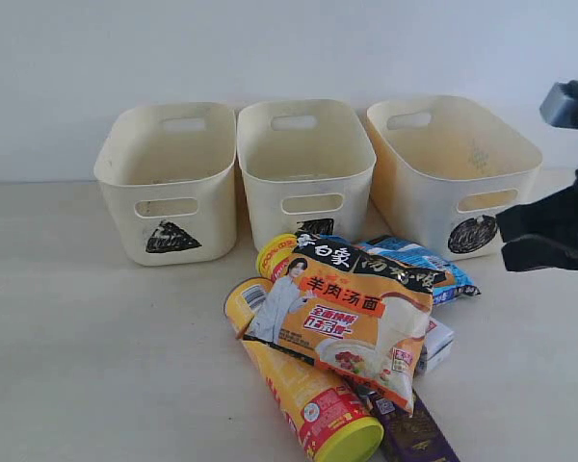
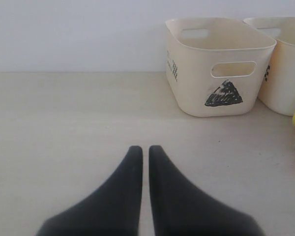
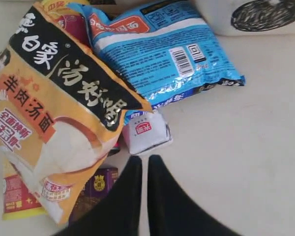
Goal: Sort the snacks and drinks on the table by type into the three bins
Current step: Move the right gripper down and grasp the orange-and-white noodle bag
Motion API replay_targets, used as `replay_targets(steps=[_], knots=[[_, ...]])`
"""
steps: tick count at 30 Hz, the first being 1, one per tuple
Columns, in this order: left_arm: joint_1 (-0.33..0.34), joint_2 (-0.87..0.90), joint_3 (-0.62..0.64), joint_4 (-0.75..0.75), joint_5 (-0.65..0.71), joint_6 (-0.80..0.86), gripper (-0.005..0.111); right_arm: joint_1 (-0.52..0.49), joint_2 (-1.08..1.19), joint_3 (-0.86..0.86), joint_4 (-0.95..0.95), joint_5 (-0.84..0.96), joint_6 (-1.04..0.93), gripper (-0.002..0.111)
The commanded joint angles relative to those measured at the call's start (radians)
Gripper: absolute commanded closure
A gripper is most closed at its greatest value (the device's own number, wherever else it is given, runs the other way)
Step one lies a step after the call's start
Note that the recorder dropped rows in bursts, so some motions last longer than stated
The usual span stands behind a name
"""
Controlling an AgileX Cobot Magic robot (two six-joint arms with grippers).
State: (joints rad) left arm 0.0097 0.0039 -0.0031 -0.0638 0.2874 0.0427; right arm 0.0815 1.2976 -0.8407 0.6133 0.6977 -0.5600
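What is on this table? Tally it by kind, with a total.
Bins: 3 (triangle bin, square bin, circle bin)
Chip tubes: 2 (yellow tube, pink tube)
Noodle packets: 2 (orange packet, blue packet)
Drink cartons: 2 (white carton, purple carton)
Total: 9

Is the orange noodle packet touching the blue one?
Touching. The right wrist view shows the orange packet lying over the edge of the blue packet.

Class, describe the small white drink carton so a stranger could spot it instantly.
Find the cream plastic bin marked with a black scribbled circle. Just before it, where the orange noodle packet and the blue noodle packet overlap, a small white box carton pokes out. It is the only white item there.
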Motion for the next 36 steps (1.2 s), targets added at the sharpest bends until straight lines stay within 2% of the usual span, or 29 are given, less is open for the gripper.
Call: replay_targets(steps=[1,5,10,16,18,19,21,23,25,28,36], knots=[[0.002,-0.004,0.003,-0.005,-0.003,-0.004,0.103,-0.003,0.119,-0.077,0.048,0.06,-0.033,0.108],[0.002,-0.004,0.003,-0.005,-0.003,-0.004,0.103,-0.019,0.207,-0.135,0.113,0.124,-0.111,0.108],[0.002,-0.004,0.003,-0.005,-0.003,-0.004,0.103,-0.142,0.293,-0.177,0.339,0.267,-0.292,0.108],[0.002,-0.004,0.003,-0.005,-0.003,-0.004,0.103,-0.224,0.348,-0.177,0.355,0.32,-0.31,0.108],[0.002,-0.004,0.003,-0.005,-0.003,-0.004,0.103,-0.224,0.37,-0.177,0.366,0.335,-0.312,0.102],[0.002,-0.004,0.003,-0.005,-0.003,-0.004,0.103,-0.222,0.38,-0.177,0.376,0.343,-0.312,0.095],[0.002,-0.004,0.003,-0.005,-0.003,-0.004,0.103,-0.222,0.401,-0.177,0.389,0.365,-0.312,0.076],[0.002,-0.004,0.003,-0.005,-0.003,-0.004,0.103,-0.222,0.413,-0.177,0.391,0.37,-0.312,0.052],[0.002,-0.004,0.003,-0.005,-0.003,-0.004,0.103,-0.222,0.419,-0.177,0.394,0.37,-0.312,0.035],[0.002,-0.004,0.003,-0.005,-0.003,-0.004,0.103,-0.199,0.421,-0.172,0.398,0.362,-0.311,0.035],[0.002,-0.004,0.003,-0.005,-0.003,-0.004,0.103,-0.058,0.438,-0.149,0.402,0.211,-0.292,0.035]])
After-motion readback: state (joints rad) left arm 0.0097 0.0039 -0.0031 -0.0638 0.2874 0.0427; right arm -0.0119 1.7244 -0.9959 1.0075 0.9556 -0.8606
